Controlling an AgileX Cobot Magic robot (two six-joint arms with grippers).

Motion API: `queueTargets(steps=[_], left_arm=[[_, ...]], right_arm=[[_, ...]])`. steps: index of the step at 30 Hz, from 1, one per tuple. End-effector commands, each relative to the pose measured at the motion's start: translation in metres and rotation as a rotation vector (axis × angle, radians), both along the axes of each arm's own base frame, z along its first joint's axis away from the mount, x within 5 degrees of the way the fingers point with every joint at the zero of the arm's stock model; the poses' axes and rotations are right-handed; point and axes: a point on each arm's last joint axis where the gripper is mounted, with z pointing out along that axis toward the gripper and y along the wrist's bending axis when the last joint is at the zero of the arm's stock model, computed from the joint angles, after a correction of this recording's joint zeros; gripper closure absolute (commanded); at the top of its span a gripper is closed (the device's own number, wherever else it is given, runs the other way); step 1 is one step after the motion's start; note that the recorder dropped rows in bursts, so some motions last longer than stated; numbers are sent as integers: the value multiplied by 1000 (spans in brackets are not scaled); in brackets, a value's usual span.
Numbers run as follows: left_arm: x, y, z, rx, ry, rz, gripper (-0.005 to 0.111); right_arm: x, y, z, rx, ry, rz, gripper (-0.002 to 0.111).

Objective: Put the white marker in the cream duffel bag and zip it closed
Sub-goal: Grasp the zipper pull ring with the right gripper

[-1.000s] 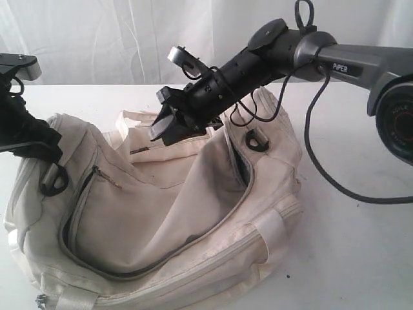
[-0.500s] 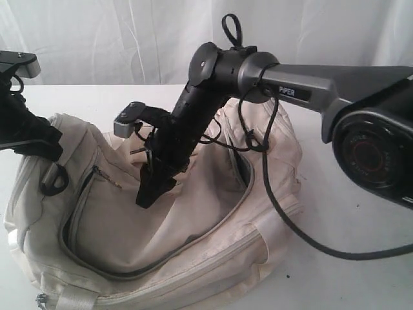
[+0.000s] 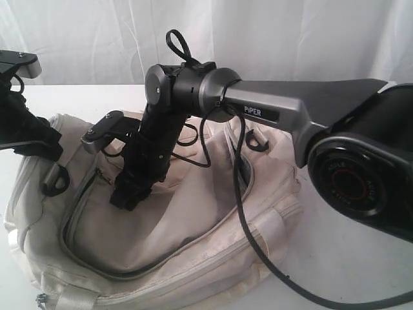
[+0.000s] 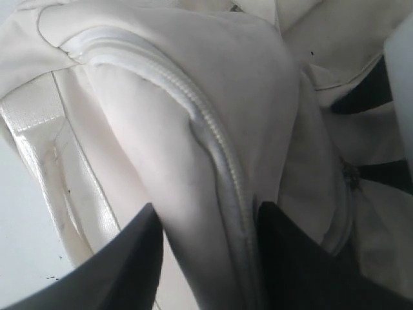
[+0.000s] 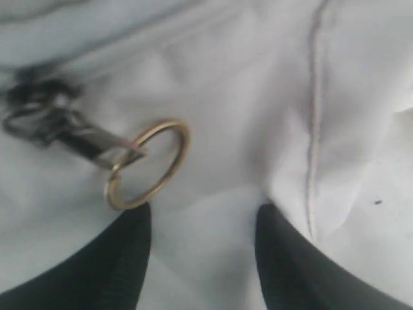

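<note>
Swung down and leftward since a second ago, the right gripper (image 3: 126,196) hangs open over the bag (image 3: 193,223), zip ring (image 5: 184,147) just left of its tips, while the left gripper (image 4: 208,213) pinches the bag's left end; marker out of sight.

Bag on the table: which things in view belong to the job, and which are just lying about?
Job: duffel bag; its gold ring; left hand gripping the bag; right hand, open, near the ring. Marker unseen.
Just there: table; curtain; cable.
</note>
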Motion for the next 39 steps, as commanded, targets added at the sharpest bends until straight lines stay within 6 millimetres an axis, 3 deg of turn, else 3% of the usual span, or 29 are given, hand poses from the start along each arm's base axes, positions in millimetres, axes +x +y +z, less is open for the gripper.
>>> queueTargets(steps=[1, 10, 19, 22, 27, 32, 39], left_arm=[[0, 0, 2, -4, 3, -2, 56], [0, 0, 2, -4, 3, -2, 56], [0, 0, 2, -4, 3, -2, 56], [0, 0, 2, -4, 1, -2, 56], [0, 0, 2, -4, 1, -2, 56], [0, 1, 2, -1, -6, 0, 56], [1, 1, 3, -9, -13, 18, 54]], right_arm=[[0, 0, 6, 10, -3, -32, 61], [-8, 8, 28, 83, -25, -35, 67], [-5, 11, 27, 106, -48, -48, 67], [-3, 11, 27, 119, -72, -56, 78], [0, 13, 29, 143, -101, -69, 108], [-4, 10, 29, 110, -64, -51, 108], [-13, 0, 46, 34, -42, 4, 108]])
